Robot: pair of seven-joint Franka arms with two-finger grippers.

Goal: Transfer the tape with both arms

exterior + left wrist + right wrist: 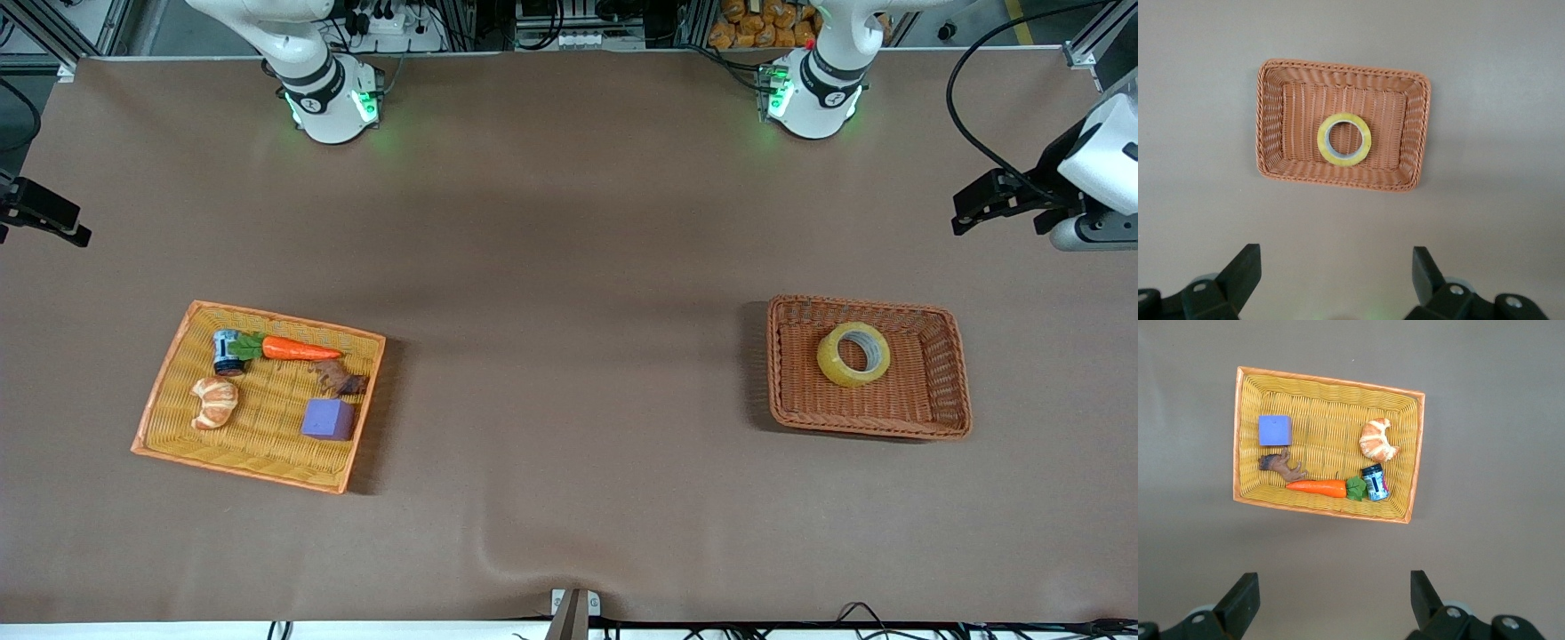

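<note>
The tape (pixel 853 354) is seen flat in the brown basket (pixel 942 391) toward the left arm's end; light, stiff, best pinched across its wall. High above, left gripper (pixel 1337 283) and right gripper (pixel 1335 603) are held wide, empty.

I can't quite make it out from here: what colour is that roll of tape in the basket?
The tape is translucent yellow with a pale grey inner core, clearest in the left wrist view.
</note>
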